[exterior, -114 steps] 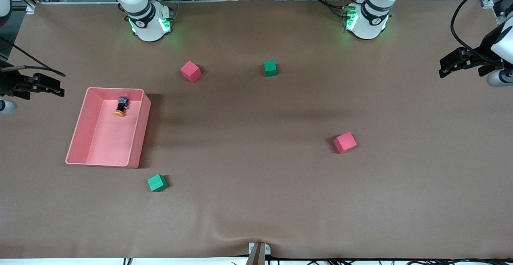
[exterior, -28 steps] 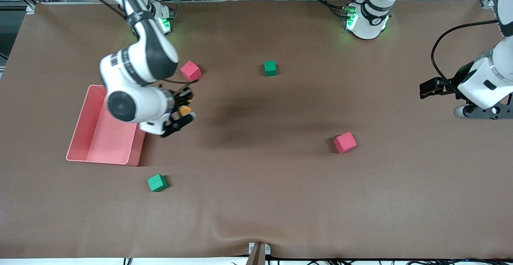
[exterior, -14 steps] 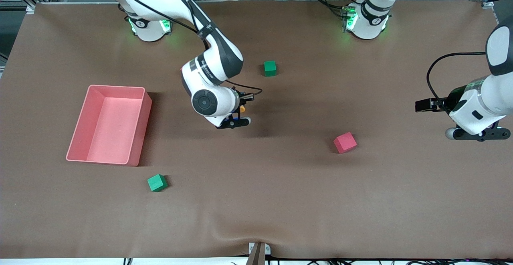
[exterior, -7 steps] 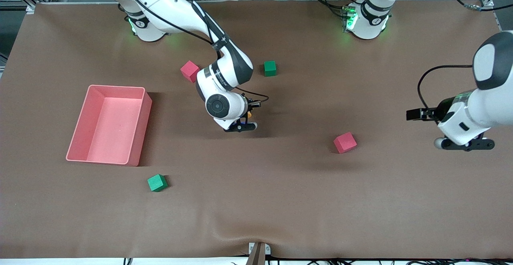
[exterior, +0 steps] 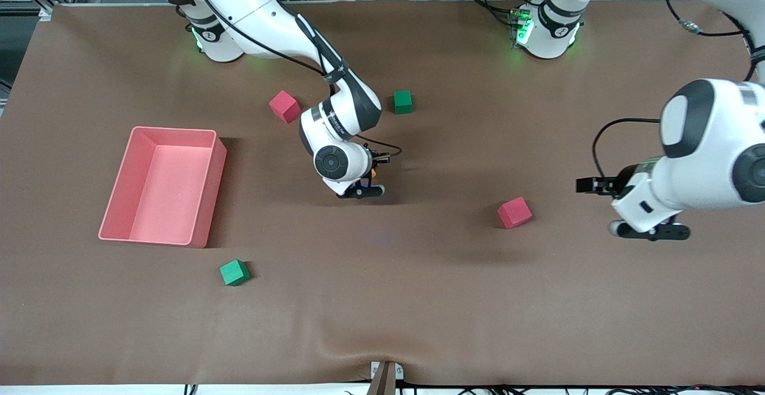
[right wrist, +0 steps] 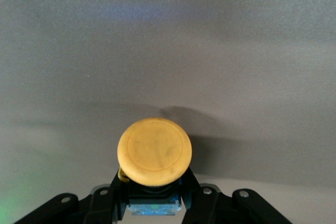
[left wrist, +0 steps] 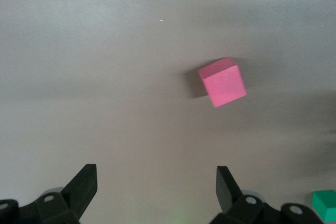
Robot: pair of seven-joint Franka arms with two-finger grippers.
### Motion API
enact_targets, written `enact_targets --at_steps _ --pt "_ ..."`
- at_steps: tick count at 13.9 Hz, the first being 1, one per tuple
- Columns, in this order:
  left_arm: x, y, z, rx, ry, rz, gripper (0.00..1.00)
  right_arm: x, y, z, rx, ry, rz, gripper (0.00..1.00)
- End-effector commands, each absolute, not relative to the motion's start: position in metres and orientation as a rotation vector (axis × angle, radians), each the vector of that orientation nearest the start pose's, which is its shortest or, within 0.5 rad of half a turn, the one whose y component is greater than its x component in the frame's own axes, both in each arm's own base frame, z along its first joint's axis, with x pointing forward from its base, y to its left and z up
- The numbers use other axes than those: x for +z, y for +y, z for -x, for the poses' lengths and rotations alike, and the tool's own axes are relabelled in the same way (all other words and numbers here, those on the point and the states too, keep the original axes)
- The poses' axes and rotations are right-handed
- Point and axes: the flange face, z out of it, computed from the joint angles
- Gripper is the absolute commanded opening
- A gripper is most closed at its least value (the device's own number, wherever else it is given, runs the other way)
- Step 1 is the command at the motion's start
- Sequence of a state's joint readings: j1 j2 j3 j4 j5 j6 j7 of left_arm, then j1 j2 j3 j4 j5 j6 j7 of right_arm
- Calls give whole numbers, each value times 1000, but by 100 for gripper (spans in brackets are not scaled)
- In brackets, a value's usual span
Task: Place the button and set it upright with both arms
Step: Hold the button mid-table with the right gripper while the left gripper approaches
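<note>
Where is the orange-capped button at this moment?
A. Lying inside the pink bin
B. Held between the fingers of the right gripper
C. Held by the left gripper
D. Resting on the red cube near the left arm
B: the right wrist view shows the button clamped in the right gripper, while the pink bin holds nothing and the left gripper is open over bare table.

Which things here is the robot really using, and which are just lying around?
Using:
button, pinched in the right gripper above the middle of the table
left gripper, open, over the table near a red cube

Lying around:
pink bin
other red cube
two green cubes
</note>
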State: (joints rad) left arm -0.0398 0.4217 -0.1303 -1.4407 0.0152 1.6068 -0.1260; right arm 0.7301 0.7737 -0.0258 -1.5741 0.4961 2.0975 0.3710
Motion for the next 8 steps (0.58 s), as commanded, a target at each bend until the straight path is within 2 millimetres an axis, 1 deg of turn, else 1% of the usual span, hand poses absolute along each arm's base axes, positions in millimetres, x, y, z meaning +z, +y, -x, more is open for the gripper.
enact_targets --at_steps 1,2,3,4,5,6,7,8 --pt "432 -124 -650 383 35 3121 100 153 463 -503 531 -3 2880 48" --pt "433 -134 -651 374 35 3121 100 153 463 -506 484 5 2877 66" --pt "435 -149 -649 367 41 3119 100 154 464 -509 438 13 2874 88" --pt "436 -161 -646 365 36 3117 100 155 465 -510 417 14 2871 94" --pt "436 -169 -644 373 6 3129 100 157 466 -510 418 13 2870 99" --pt "436 -176 -642 392 -16 3153 100 166 465 -515 400 4 2861 100" --pt "437 -179 -642 401 -48 3167 100 178 463 -521 380 -3 2851 100" --pt "437 -188 -639 404 -54 3167 100 190 459 -528 359 -5 2845 100"
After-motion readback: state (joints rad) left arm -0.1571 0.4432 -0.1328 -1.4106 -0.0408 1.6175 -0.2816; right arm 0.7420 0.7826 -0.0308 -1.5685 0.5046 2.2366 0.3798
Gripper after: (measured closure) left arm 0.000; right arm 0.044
